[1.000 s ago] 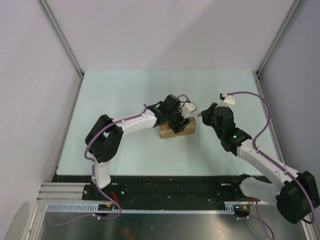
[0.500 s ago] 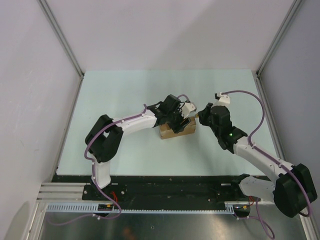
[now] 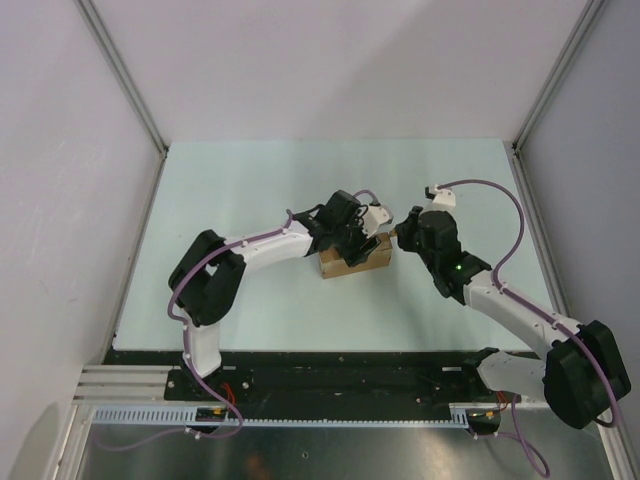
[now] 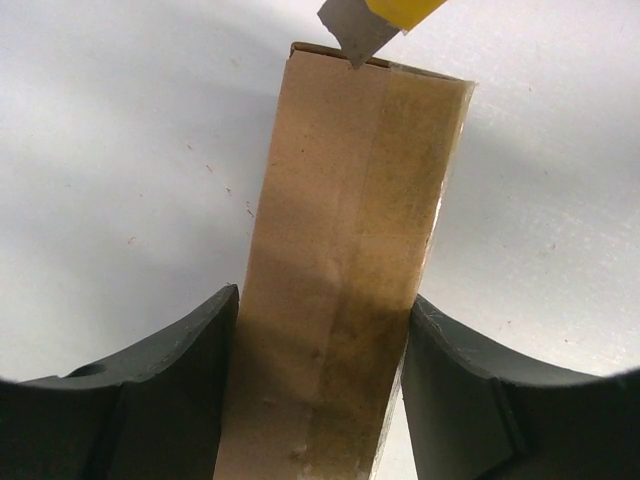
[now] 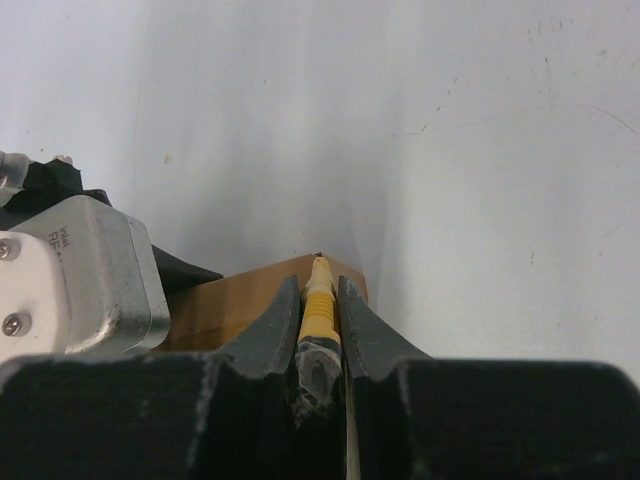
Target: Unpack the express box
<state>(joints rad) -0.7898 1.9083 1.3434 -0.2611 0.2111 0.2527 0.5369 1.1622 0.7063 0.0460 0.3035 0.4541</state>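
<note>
Pale table (image 3: 250,180): left hand (image 4: 320,305) seemingly clamps the express box (image 4: 350,180), right hand (image 5: 318,285) pinches a knife (image 5: 318,315) at its end.

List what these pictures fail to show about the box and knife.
- What the box holds: every view, closed lid.
- The knife handle: left wrist view, cut off by the top edge.
- The blade: right wrist view, hidden behind the knife's own body; top view, too small.
</note>
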